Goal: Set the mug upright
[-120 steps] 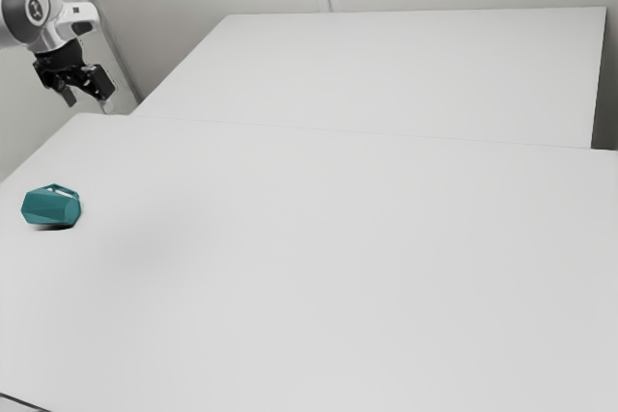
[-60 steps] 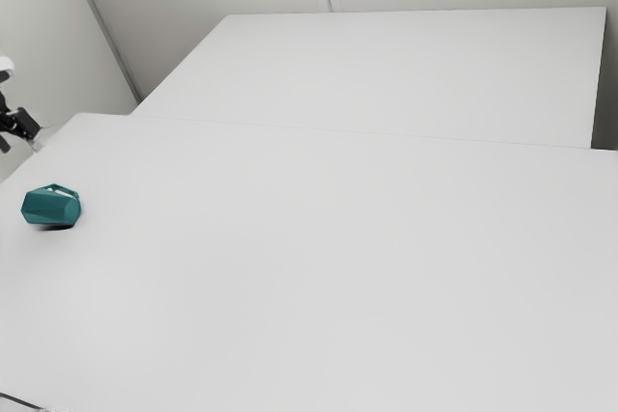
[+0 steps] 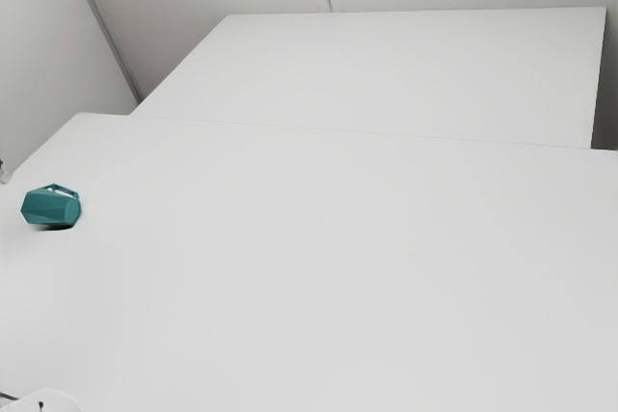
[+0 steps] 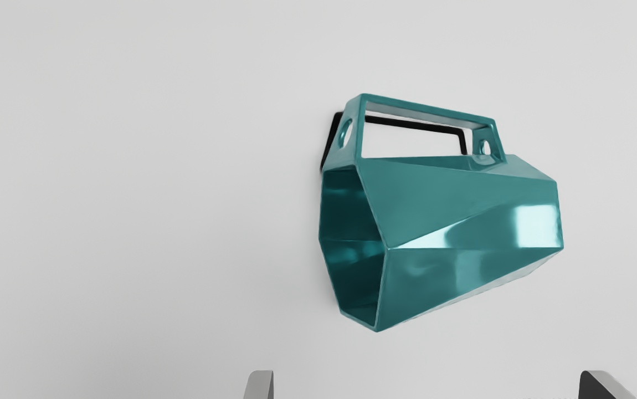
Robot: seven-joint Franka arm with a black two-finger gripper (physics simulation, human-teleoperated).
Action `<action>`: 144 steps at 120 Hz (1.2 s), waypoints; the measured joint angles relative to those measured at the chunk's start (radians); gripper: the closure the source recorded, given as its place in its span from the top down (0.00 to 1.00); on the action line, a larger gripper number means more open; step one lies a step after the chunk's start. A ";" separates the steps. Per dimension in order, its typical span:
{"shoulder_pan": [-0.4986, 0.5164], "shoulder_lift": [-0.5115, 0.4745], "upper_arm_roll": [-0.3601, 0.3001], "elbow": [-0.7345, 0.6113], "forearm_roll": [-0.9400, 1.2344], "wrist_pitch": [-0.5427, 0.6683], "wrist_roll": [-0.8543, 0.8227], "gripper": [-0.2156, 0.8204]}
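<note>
The teal mug (image 3: pixel 50 207) was supported on its side by the white tabletop (image 3: pixel 319 258), its open mouth and its handle (image 4: pixel 429 110) both exposed in the wrist view. The end effector (image 3: pixel 4 177) was located near the mug, partly cut off by the exterior view's left edge. In the wrist view its fingers (image 4: pixel 260 385) were spread wide and released, and the mug was left ungrasped, apart from both fingertips.

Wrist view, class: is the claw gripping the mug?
No, the claw is open, its two fingers apart, and the mug lies beyond their tips.
</note>
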State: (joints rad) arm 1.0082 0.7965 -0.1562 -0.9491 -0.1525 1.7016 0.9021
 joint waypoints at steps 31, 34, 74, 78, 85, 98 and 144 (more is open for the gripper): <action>0.045 0.103 -0.118 0.037 -0.012 -0.007 0.076 0.79; 0.047 0.108 -0.123 0.037 -0.014 -0.008 0.082 0.79; 0.093 0.151 -0.172 0.033 -0.051 -0.015 0.137 0.79; 0.097 0.154 -0.174 0.033 -0.054 -0.016 0.141 0.79; 0.103 0.162 -0.181 0.033 -0.062 -0.019 0.148 0.79; 0.114 0.171 -0.189 0.032 -0.076 -0.023 0.158 0.73; 0.127 0.175 -0.192 0.026 -0.150 -0.045 0.181 0.41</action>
State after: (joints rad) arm 1.1356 0.9718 -0.3479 -0.9229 -0.3028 1.6564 1.0831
